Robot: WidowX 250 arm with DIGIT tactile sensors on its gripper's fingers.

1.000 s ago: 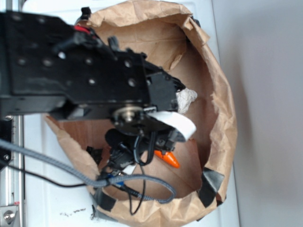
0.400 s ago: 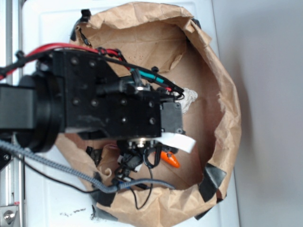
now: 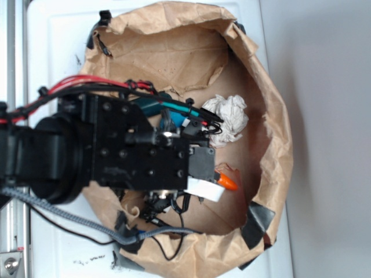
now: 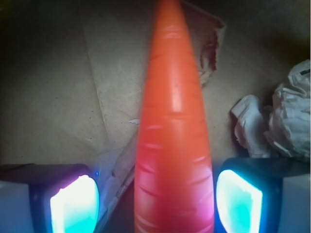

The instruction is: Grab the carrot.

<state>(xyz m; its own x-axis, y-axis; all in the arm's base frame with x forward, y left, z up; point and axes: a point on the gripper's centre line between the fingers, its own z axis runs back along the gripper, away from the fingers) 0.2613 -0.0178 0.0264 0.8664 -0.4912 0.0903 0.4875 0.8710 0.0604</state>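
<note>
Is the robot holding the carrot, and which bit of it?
The carrot lies between the tool's two pads, at its thick end, pointed tip sticking out. Gaps show beside it, so a firm hold cannot be told.

White tabletop [image 3: 61, 35] carries crumpled brown paper bag [image 3: 272, 133], rim rolled open, black tape patches at edge. Crumpled white paper wad [image 3: 229, 116] lies on bag's inner floor.

glossy orange carrot [image 4: 174, 145] (tapered, ridged)
</note>
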